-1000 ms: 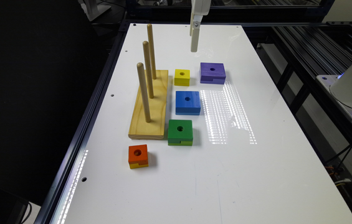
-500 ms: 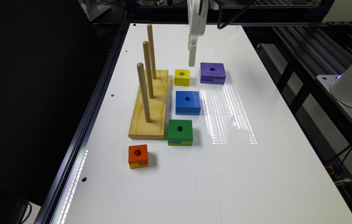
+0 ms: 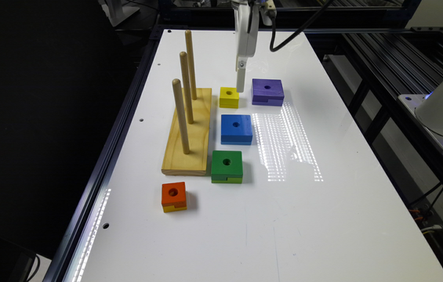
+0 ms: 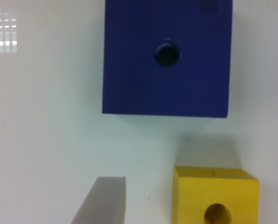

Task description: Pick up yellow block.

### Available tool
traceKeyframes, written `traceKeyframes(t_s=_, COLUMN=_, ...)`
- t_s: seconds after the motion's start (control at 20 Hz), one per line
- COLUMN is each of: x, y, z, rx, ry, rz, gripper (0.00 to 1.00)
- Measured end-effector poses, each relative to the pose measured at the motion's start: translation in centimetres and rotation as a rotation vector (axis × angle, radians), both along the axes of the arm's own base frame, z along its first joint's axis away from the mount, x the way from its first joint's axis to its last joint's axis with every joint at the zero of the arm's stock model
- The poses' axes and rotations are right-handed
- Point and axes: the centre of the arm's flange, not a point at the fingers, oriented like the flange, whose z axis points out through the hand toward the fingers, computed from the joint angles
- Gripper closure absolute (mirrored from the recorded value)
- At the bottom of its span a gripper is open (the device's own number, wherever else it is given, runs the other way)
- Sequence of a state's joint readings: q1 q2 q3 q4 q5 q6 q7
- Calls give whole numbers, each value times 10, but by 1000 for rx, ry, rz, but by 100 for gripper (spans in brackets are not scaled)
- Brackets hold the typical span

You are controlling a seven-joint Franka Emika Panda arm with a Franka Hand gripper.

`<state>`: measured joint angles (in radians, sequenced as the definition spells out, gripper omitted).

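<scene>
On the white table [image 3: 323, 219], yellow block [image 4: 215, 196] sits seemingly between parted jaws.

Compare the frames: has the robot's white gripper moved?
Yes. The white gripper has come down toward the small yellow wooden block, beside the unmoved purple wooden block.
</scene>
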<state>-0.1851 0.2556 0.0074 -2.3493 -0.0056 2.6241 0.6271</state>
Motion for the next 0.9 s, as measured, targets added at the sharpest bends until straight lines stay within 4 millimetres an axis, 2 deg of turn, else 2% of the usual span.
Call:
traceKeyframes(t_s=0.45, x=7, y=5, z=2, rx=1, ry=-9, rz=11, gripper=0)
traceKeyframes(t_s=0.8, x=8, y=5, z=-38, rx=4, ry=-5, rz=10, gripper=0)
traceKeyframes(t_s=0.9, x=11, y=5, z=-42, rx=5, ry=-4, rz=11, gripper=0)
